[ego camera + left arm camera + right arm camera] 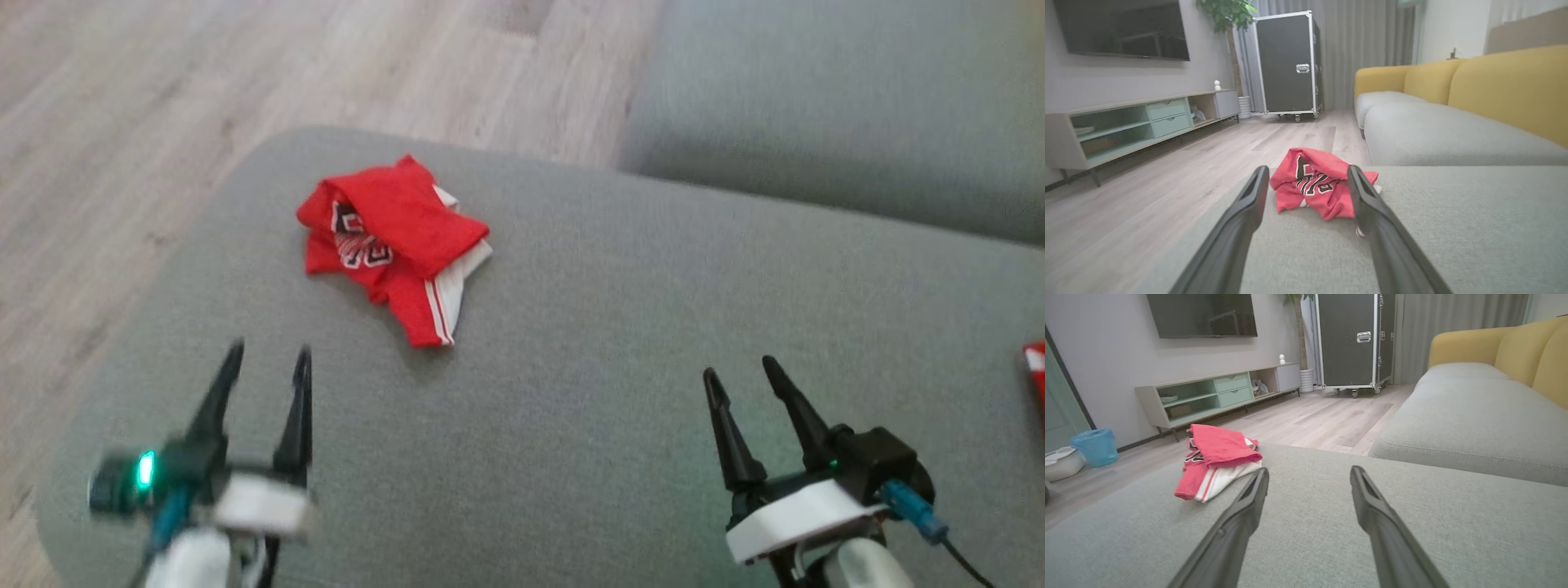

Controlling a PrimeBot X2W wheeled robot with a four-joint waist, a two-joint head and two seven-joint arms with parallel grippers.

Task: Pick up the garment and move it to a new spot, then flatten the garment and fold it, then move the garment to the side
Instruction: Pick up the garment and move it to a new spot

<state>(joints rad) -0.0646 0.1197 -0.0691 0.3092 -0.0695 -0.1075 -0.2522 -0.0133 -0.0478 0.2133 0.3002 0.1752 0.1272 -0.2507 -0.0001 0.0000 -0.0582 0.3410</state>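
Observation:
The garment (392,245) is a red jersey with white trim and dark lettering, lying crumpled on the far left part of a grey ottoman (588,343). My left gripper (269,359) hovers open over the near left of the cushion, short of the garment. In the left wrist view the garment (1318,183) lies straight ahead between my open fingers (1249,204). My right gripper (739,371) stands open at the near right, well away from it. From the right wrist view the garment (1216,461) lies to the upper left of my right gripper (1308,473).
A grey and yellow sofa (1453,114) adjoins the ottoman on the far right. Wood floor (122,122) lies beyond its left and far edges. A red and white item (1035,367) peeks in at the right edge. A TV console (1216,396), black wheeled case (1288,61) and blue bin (1096,445) stand farther off.

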